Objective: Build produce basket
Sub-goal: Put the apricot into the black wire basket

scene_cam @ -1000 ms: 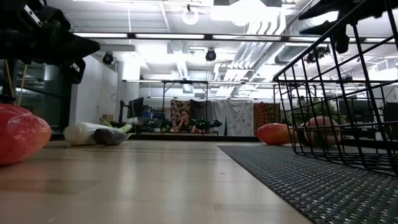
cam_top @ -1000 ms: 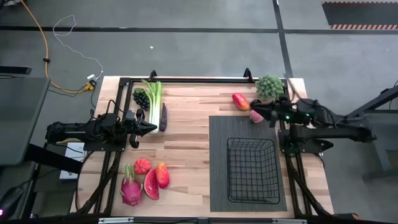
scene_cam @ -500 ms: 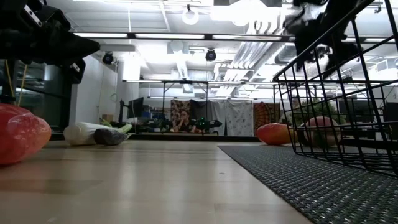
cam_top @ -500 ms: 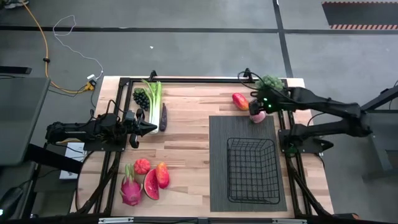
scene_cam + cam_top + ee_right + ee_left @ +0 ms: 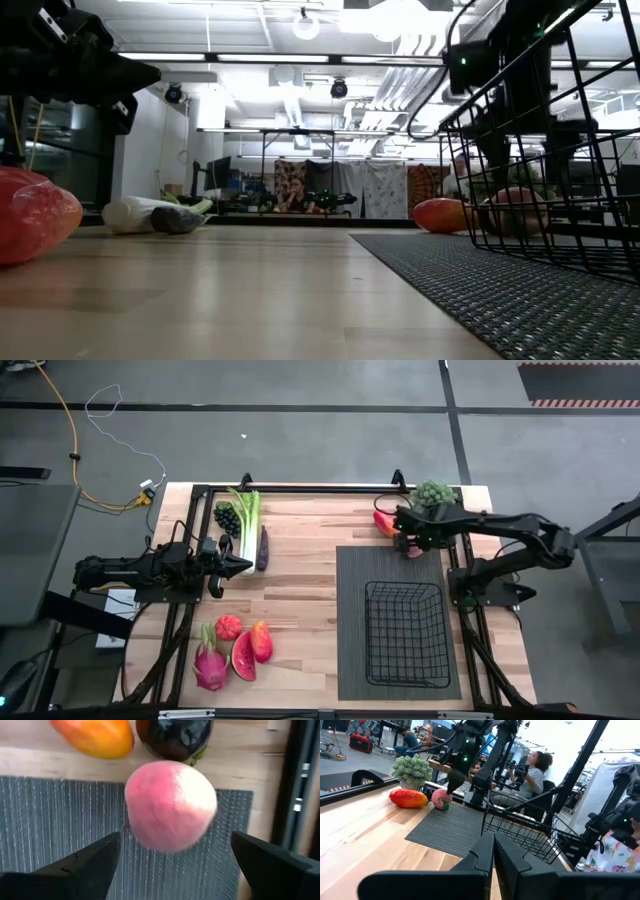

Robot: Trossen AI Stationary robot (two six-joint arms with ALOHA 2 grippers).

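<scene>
- Right hand (image 5: 170, 855): fingers spread wide apart, poised directly over the peach (image 5: 171, 806), gripping nothing.
- Peach: on the far edge of the ribbed mat (image 5: 398, 622), beside the mango (image 5: 385, 522) and an eggplant (image 5: 175, 737).
- Basket (image 5: 406, 632): empty, on the mat's near half.
- Left hand (image 5: 235, 564): fingers together, above the surface (image 5: 300, 600) near celery (image 5: 246, 522) and grapes (image 5: 227, 518).

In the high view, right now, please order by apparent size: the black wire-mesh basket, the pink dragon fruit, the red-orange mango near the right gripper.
1. Black wire-mesh basket, clearly the largest.
2. Pink dragon fruit.
3. Red-orange mango, smallest as seen, but the right gripper covers part of it, so this last place is unsure.
</scene>
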